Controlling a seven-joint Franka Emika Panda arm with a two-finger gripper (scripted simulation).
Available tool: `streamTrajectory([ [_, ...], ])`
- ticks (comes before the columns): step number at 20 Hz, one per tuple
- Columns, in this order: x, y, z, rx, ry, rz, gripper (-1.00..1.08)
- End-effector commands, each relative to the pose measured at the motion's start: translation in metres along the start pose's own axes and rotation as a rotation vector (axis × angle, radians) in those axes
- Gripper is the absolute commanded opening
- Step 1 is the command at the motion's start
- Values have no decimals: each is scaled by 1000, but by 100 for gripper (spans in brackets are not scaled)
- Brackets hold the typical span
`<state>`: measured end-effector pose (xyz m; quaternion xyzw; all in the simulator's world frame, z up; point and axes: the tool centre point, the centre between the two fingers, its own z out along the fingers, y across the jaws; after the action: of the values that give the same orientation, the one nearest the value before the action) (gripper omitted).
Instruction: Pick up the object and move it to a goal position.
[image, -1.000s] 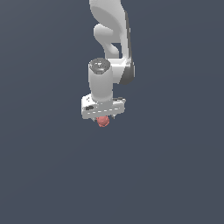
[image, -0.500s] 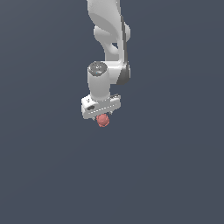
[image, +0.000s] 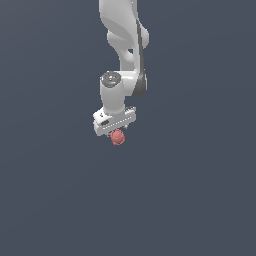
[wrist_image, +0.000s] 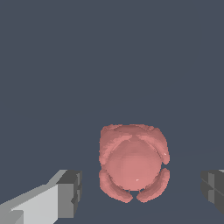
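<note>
The white arm reaches down from the top of the exterior view, and the gripper hangs right above the object, that little red-pink bumpy ball, which peeks out just under the white gripper body, slightly toward the exterior view's right of its middle. Compared with a second ago the picture has barely changed: the ball sits in the same spot on the dark grey ground, and the gripper body is at very nearly the same height over it. The arm above has hardly shifted either, its upper links looking much as they did, so the wrist still stands over the ball. Over to the wrist view: the object fills the middle, a smooth round dome with lobed segments curling round it, and the two dark fingertips sit wide on either side of it, each well clear of its surface with bare ground showing in the gaps. So the jaws are spread apart and holding nothing; the ball lies between them, untouched. Whether the fingertips have reached down to the ball's level is hard to tell from either view.
</note>
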<state>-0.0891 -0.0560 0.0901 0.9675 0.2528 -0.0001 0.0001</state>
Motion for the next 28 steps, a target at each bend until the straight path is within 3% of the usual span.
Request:
streamTrajectory([
  [1,-1,0,1,0,0,-7,100],
  [21,-1,-1,51,0,0,-7,100],
  [22,-1,-1,51,0,0,-7,-100],
  [28,-1,-1,51,0,0,-7,-100],
])
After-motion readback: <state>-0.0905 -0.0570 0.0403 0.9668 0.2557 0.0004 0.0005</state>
